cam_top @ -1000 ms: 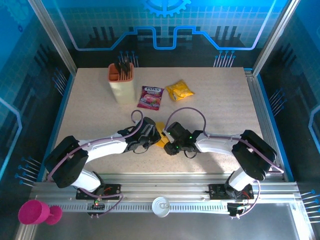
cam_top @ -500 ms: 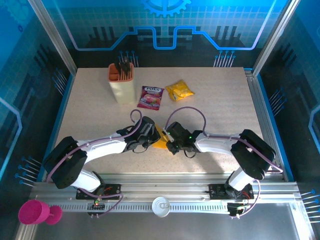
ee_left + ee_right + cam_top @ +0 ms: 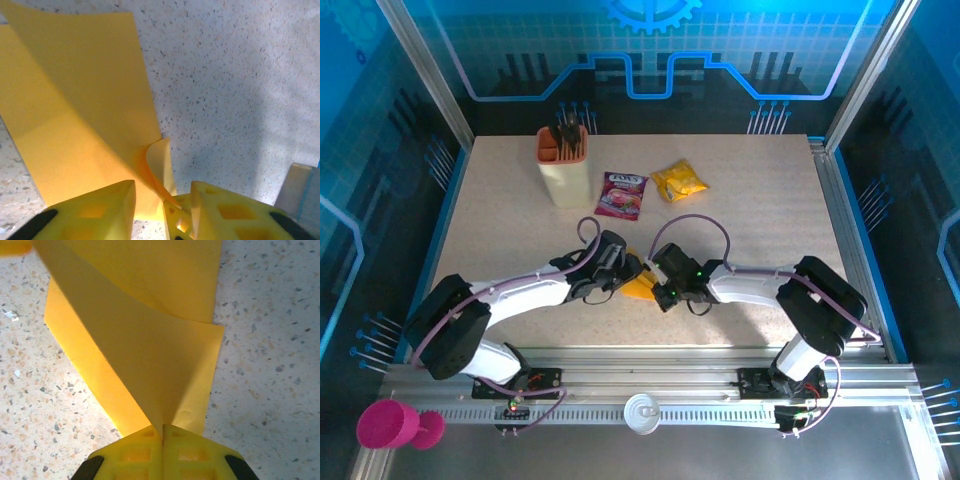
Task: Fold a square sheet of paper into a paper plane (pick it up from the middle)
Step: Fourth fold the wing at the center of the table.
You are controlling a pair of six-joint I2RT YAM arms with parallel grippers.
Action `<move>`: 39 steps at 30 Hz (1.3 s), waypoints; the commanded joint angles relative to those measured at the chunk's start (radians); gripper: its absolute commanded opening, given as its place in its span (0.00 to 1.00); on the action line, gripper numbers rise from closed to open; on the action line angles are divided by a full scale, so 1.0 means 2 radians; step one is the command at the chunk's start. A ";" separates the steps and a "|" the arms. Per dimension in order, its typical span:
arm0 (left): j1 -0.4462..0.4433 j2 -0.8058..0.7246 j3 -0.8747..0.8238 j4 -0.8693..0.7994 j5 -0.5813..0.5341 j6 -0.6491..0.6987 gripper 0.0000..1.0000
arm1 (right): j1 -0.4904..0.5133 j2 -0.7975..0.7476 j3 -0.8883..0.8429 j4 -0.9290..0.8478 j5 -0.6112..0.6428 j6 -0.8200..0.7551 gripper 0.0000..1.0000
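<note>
Between both wrists, near the table's (image 3: 760,200) front: square sheet of paper (image 3: 640,288), folded, mostly hidden from above. Pinched tight in right gripper (image 3: 162,430); curled corner between parted jaws of left gripper (image 3: 163,189). Well behind: purple packet (image 3: 622,194), yellow snack packet (image 3: 679,181), beige holder (image 3: 563,172).

Both arms reach inward, left tool (image 3: 162,202) gaping, right tool (image 3: 162,432) pinched closed.

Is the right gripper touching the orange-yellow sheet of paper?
Touching. In the right wrist view, the right gripper is shut on a raised fold of the square sheet of paper, with no gap showing.
</note>
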 commanded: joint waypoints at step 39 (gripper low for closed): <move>0.005 0.071 -0.045 0.083 0.058 0.111 0.00 | -0.114 0.079 0.053 -0.047 -0.282 0.070 0.00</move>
